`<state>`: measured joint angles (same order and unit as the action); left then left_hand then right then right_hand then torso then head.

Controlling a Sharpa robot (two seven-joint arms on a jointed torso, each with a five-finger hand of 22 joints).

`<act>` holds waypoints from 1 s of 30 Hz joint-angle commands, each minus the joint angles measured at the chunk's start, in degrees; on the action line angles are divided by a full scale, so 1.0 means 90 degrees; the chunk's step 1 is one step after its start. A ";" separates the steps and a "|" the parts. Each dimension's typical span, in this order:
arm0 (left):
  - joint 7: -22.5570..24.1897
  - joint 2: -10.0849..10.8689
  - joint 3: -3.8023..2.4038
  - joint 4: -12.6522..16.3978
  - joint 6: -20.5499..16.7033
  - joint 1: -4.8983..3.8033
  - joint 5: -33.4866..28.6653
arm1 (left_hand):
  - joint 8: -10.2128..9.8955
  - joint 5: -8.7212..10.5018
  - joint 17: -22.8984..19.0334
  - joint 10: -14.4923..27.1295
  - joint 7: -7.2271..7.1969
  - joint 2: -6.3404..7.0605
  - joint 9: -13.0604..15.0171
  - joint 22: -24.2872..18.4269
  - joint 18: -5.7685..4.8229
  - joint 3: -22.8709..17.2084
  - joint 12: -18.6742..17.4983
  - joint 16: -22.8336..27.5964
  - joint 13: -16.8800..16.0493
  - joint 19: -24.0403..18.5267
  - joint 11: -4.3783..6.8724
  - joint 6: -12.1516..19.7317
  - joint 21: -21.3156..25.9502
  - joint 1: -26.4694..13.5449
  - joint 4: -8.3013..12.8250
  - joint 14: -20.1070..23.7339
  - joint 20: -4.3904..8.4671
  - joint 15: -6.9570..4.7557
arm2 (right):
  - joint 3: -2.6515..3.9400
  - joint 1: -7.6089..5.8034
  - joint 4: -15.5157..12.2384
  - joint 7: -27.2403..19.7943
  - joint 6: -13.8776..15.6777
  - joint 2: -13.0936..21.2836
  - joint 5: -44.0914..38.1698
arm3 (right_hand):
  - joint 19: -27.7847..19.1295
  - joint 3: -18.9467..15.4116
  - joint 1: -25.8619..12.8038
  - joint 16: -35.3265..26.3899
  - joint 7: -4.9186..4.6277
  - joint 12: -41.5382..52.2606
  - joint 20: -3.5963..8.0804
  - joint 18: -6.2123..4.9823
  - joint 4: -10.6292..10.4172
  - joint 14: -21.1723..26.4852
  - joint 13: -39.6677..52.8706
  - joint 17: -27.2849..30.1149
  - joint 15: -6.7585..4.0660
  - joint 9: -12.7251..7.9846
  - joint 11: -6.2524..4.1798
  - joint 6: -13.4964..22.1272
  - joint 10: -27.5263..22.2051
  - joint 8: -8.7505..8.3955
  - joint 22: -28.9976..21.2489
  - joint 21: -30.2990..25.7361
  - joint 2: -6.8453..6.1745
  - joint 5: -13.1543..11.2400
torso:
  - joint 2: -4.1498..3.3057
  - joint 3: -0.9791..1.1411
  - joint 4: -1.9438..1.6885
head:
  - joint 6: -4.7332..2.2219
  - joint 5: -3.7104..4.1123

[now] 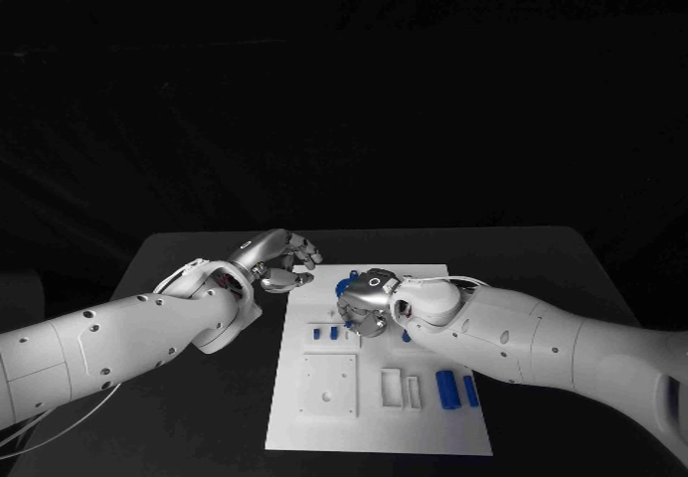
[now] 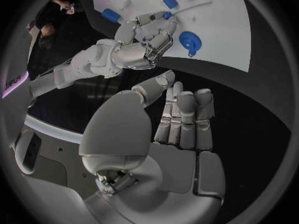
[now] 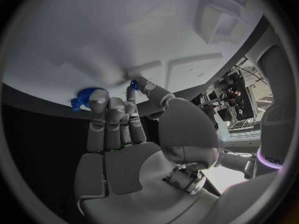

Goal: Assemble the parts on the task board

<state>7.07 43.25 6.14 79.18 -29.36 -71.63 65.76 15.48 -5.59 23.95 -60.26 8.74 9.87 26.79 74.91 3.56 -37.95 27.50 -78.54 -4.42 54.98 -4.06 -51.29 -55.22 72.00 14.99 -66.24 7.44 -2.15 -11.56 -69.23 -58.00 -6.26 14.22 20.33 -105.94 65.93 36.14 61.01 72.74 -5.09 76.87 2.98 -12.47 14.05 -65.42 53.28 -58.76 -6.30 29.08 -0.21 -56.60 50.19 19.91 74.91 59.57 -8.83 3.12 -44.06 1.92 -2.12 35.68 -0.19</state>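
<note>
The white task board [image 1: 376, 417] lies in the middle of the black table. Over its far left part hovers my right hand [image 1: 367, 299], and a small blue part [image 3: 133, 85] sits pinched between its thumb and a fingertip; the same part [image 2: 167, 16] shows at that hand's [image 2: 142, 44] fingertips. A blue gear [image 1: 349, 287] lies on the board right beside that hand, and its rim [image 3: 82, 97] peeks out behind the fingers. My left hand [image 1: 281, 259] hangs over the table just off the board's far left corner, its fingers [image 2: 186, 115] partly curled and holding nothing.
Two small blue pieces [image 1: 333, 333] lie on the board near the right hand. Two long blue pieces [image 1: 457, 389] lie by the board's right edge. Raised white blocks [image 1: 400, 387] and a square plate [image 1: 328, 384] stand in the board's near half. Bare black table surrounds the board.
</note>
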 commanded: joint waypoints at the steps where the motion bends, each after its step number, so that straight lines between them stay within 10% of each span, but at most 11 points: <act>1: -0.0014 -0.0003 -0.0003 0.0031 0.0076 -0.0007 -0.0033 | -0.0007 -0.0035 -0.0010 -0.0003 0.0075 0.0000 -0.0010 0.0014 0.0349 -0.0046 -0.0032 0.0043 0.0001 -0.0020 -0.0028 0.0056 0.0028 0.0042 -0.0001 -0.0035 0.0040 -0.0005 | -0.0026 0.0048 -0.0015 0.0074 -0.0113 0.0012 -0.0101 | 0.0042 0.0046 -0.0031 0.0016 -0.0092 0.0010 0.0026 -0.0281 -0.0053 -0.0051 -0.0011 0.0007 0.0009 0.0009 -0.0001 -0.0133 0.0063 0.0010 0.0056 -0.0024 0.0054 -0.0030 | 0.0000 0.0002 0.0001 | 0.0002 0.0001; 30: -0.0042 0.0036 -0.0002 0.0138 0.0143 -0.0007 -0.0291 | -0.0010 -0.0033 -0.0008 -0.0031 0.0090 -0.0016 -0.0019 0.0015 0.0342 -0.0018 -0.0024 0.0054 -0.0006 -0.0016 -0.0022 0.0090 0.0036 -0.0032 -0.0059 -0.0046 0.0036 -0.0009 | -0.0026 0.0084 -0.0019 0.0355 -0.0576 0.0026 0.0121 | 0.0022 0.0791 -0.0297 -0.0022 -0.0152 -0.0043 0.0008 -0.0281 -0.0788 -0.0025 -0.0023 0.0011 0.0059 -0.0029 0.0053 -0.0005 0.0031 -0.0131 0.0081 -0.0068 0.0044 -0.0033 | -0.0002 -0.0002 -0.0004 | 0.0033 0.0009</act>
<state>6.56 43.62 6.16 80.25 -28.55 -71.63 63.63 15.48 -5.59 23.95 -60.35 8.68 9.87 26.69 74.95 3.55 -38.11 27.50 -78.32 -4.42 54.79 -4.15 -51.15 -55.23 72.00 14.83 -66.23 7.24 -2.15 -11.57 -68.83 -58.32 -4.35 12.63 20.61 -104.34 66.32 43.38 58.64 72.74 -5.66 76.86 2.97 -12.44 7.05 -65.50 53.06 -58.68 -6.20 28.77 -0.08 -56.08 50.47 19.02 74.90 59.24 -8.43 3.11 -44.08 1.90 -2.14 35.93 -0.14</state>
